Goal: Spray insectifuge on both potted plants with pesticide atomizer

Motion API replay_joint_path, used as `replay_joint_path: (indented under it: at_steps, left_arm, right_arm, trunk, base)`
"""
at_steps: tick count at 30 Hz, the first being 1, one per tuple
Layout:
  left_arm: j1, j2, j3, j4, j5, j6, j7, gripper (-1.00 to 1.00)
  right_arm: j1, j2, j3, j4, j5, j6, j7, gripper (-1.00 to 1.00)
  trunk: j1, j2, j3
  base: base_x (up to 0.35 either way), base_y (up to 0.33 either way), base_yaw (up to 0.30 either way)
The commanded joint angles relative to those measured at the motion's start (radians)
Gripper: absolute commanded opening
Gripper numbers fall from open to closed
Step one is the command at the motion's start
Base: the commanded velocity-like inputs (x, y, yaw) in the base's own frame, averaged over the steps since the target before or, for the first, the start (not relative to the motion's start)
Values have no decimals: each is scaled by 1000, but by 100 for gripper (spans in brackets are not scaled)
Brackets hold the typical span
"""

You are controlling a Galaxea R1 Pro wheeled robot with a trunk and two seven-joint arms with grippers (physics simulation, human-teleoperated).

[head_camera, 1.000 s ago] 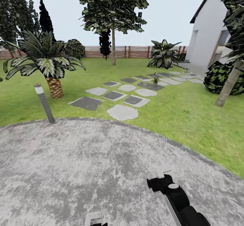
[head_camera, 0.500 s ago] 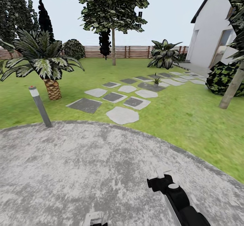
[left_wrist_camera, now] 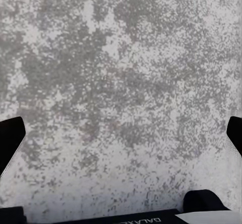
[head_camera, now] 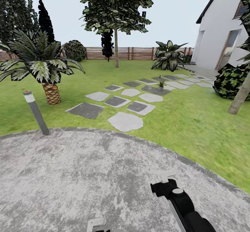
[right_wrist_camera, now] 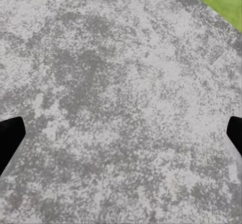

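Head view: whole frame had shifted vs 1 s ago, lamp (head_camera: pixel 35 113) sliding left/down, so base was turning/rolling toward the garden (head_camera: pixel 194 117). Small potted plant (head_camera: pixel 161 83) sat on pavers, mid-right; atomizer not spotted. Open paving (head_camera: pixel 86 176) ahead, grass edge beyond.

L wrist: left gripper (left_wrist_camera: pixel 121 138) fingers wide apart, nothing held.

R wrist: right gripper (right_wrist_camera: pixel 121 138) fingers apart, nothing held.

At the bottom edge of the head view we see the left pincer (head_camera: pixel 96 224) cut off, only its pale top showing. The right arm (head_camera: pixel 184 207) runs off the lower right corner. One small potted plant (head_camera: pixel 161 83) on the stone paving (head_camera: pixel 125 121) is too tiny to make out. The house (head_camera: pixel 225 33) is cropped at the upper right.
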Motion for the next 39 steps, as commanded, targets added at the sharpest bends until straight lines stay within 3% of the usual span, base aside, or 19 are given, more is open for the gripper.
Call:
replay_joint_path:
  at_steps: [1, 39]
  left_arm:
    - [0, 0, 0, 0, 0, 0, 0, 100]
    - [0, 0, 0, 0, 0, -1, 0, 100]
  right_arm:
    - [0, 0, 0, 0, 0, 0, 0, 100]
    - [0, 0, -1, -3, 0, 1, 0, 100]
  trunk:
    - [0, 0, 0]
    - [0, 0, 0]
  base:
    - [320, 0, 0]
    - [320, 0, 0]
